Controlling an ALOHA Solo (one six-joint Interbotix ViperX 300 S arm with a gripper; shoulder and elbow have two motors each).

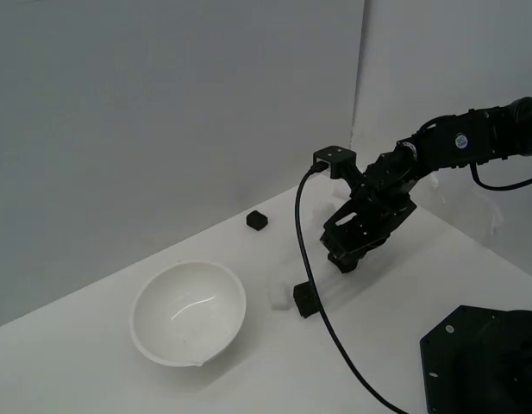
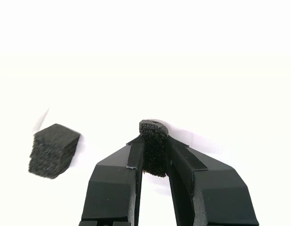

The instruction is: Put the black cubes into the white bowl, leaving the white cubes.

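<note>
In the exterior view the arm reaches in from the exterior view's right, its claw (image 1: 346,259) hanging low over the white table (image 1: 93,362), on the far side of a black cube (image 1: 306,299) that sits just beside a white cube (image 1: 279,296). A second black cube (image 1: 259,221) lies well apart, further back near the wall. The white bowl (image 1: 189,312) stands empty toward the exterior view's left, near the paired cubes. The claw's cable (image 1: 313,285) droops across the table just to the right of that pair, and a black base plate (image 1: 485,362) fills the corner on the exterior view's right. From here I cannot tell what the claw is doing.

The wrist view settles it: the claw (image 2: 154,157) is pinching a black cube (image 2: 153,148) between its two fingers (image 2: 118,179), which grip it on opposite flat sides. Another black cube (image 2: 53,149) lies free on the table nearby. The surface of both looks coarse and spongy (foam, I would guess), so they are probably very light, a little squashy and not slippery; a gentle squeeze across two parallel faces should hold.

The way to the bowl looks open, though the drooping cable and the paired cubes lie close to that line and might be nudged.
</note>
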